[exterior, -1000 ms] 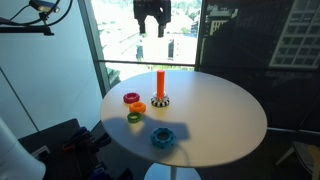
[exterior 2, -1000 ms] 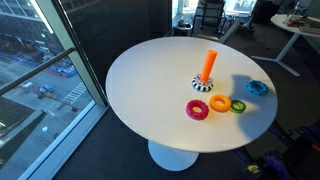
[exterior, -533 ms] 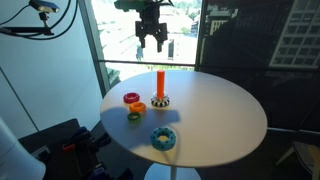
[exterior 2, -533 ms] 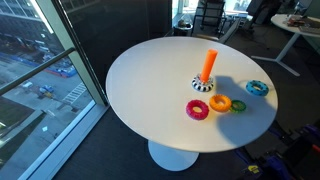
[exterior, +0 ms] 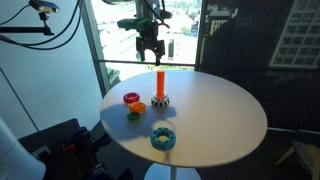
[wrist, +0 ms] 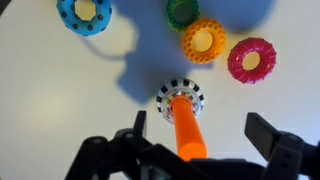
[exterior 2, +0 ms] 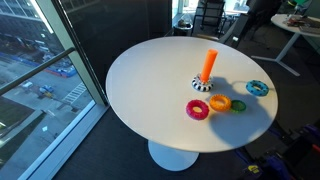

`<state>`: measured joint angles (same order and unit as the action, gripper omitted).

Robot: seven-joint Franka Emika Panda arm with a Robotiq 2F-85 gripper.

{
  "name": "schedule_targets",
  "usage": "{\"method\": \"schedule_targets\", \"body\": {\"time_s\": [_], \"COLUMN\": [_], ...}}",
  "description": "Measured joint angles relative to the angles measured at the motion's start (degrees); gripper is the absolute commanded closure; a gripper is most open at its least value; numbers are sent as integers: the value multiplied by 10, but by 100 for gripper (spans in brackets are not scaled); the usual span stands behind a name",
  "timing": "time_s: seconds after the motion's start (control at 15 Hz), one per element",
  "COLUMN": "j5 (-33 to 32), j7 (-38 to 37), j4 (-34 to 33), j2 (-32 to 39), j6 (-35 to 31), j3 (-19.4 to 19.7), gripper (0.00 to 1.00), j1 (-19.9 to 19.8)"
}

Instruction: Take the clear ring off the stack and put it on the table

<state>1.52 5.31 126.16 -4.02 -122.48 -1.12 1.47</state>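
Observation:
The stack is a slim orange peg (exterior: 159, 83) on a black-and-white checkered round base (exterior: 160, 100), near the middle of the white round table (exterior: 220, 115); it shows in both exterior views (exterior 2: 208, 66). In the wrist view the peg (wrist: 185, 125) points up between the fingers, and a pale see-through ring, the clear ring (wrist: 180, 91), seems to lie round its foot on the base. My gripper (exterior: 150, 45) hangs open and empty higher than the peg top and off to one side of it. Its two fingers (wrist: 200, 130) are clear of the peg.
On the table beside the stack lie a red ring (exterior: 131, 98), an orange ring (exterior: 137, 107), a green ring (exterior: 134, 118) and a blue ring (exterior: 163, 138); all show in the wrist view too. Windows stand behind the table.
My gripper has come down from the top of the picture toward the peg and now hangs lower, off to one side of the peg top. The rings and the stack have not moved.

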Motion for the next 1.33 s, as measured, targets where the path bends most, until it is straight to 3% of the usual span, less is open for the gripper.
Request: {"method": "schedule_targets", "body": {"time_s": [0.8,1.33], "j5": [0,0], "j7": [0,-19], "j4": [25,64], "j2": [12,62], "j6": [-4,-93], "j3": [0,-1], "gripper": [0,0], "j1": [0,1]}}
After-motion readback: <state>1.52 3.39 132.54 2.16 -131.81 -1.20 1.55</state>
